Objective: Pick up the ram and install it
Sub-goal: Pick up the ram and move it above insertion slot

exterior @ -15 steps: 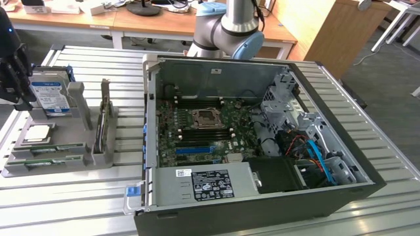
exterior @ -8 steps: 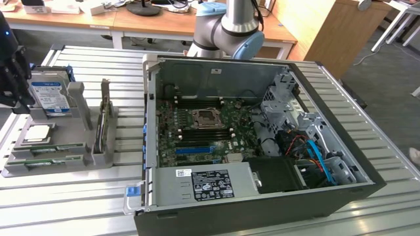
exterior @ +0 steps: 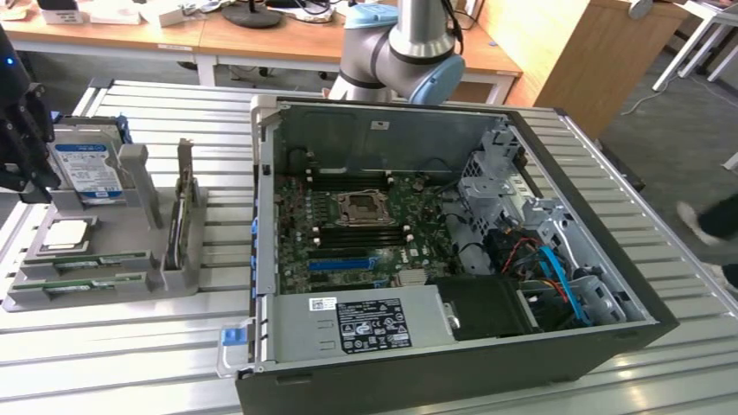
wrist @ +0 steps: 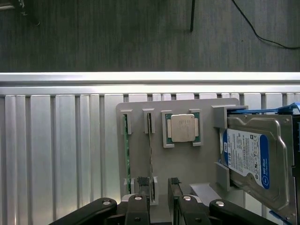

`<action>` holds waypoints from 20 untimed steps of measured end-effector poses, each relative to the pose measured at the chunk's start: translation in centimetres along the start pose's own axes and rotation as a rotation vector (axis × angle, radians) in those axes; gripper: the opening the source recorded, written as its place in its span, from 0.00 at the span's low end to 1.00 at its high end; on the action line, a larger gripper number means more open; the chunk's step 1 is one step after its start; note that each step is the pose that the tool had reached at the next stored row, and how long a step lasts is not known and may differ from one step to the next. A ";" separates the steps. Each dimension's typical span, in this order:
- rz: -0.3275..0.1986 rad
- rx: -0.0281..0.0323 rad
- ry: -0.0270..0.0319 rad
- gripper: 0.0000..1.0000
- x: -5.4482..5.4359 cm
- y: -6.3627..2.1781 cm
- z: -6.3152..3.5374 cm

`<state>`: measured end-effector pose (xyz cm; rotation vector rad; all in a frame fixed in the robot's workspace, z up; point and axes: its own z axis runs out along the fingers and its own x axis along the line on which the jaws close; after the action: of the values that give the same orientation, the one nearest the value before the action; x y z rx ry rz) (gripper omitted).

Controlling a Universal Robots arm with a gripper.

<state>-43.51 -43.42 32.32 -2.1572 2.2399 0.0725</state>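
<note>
Currently you are hovering the gripper, fingers spread, over the tray, the nearer ram stretching lengthwise away from their gap, crossing their closing line.

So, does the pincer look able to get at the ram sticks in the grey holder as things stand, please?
Probably yes. The pincer hangs open over the grey holder, the nearer ram stick by its fingertips. Nothing covers it or the other ram stick; the CPU and hard drive sit aside.
</note>
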 end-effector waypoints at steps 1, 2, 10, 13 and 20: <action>0.000 0.0000 0.0000 0.30 0.0 0.00 0.00; 0.000 0.0000 0.0000 0.30 0.0 0.00 0.00; 0.000 0.0000 0.0000 0.30 0.1 -0.01 0.88; 0.000 0.0000 0.0000 0.30 0.2 -0.02 1.35; 0.000 0.0000 0.0000 0.30 0.3 -0.03 2.32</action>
<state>-43.51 -43.58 29.99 -2.1573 2.2397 0.0725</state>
